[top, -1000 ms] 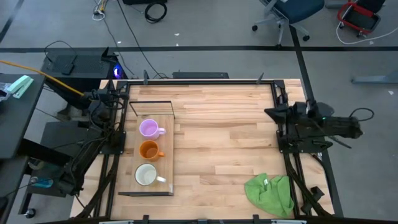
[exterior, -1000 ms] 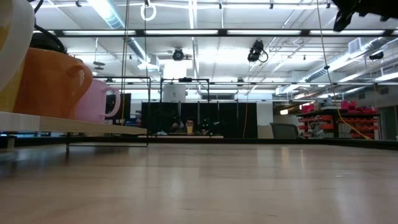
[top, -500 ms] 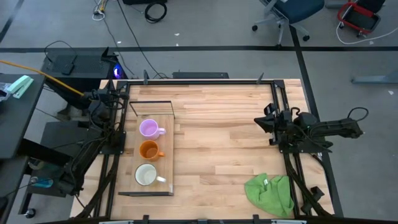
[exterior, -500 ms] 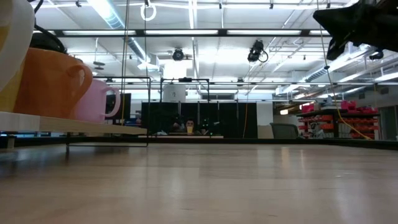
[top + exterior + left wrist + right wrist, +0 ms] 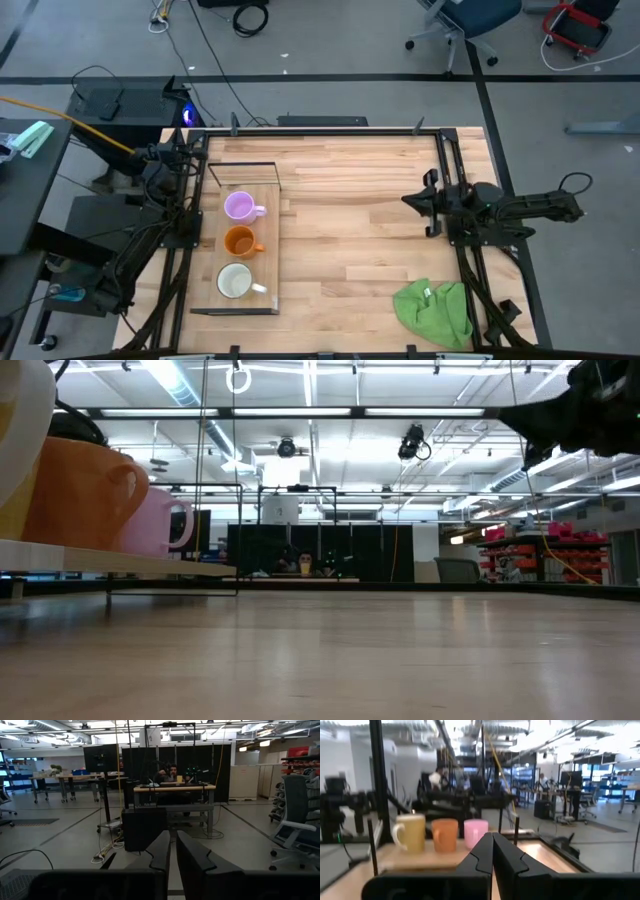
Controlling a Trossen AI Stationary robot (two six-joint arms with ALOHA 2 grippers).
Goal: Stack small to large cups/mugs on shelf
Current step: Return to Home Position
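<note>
On shelf (image 5: 268,262), white mug (image 5: 20,430) edge-cropped, left fingers (image 5: 162,851) almost touching, right fingers (image 5: 481,853) pressed together

On my feed: smooth, glossy mugs (image 5: 238,241) on a light-wood shelf (image 5: 265,255), black metal wire frame (image 5: 242,164); matt butcher-block tabletop (image 5: 360,230); soft rumpled cloth (image 5: 435,310).

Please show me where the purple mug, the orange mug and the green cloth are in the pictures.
purple mug (image 5: 238,206), high view, on its open top.
orange mug (image 5: 238,240), high view, on its open top.
green cloth (image 5: 435,312), high view, on the middle of its folds.
</note>
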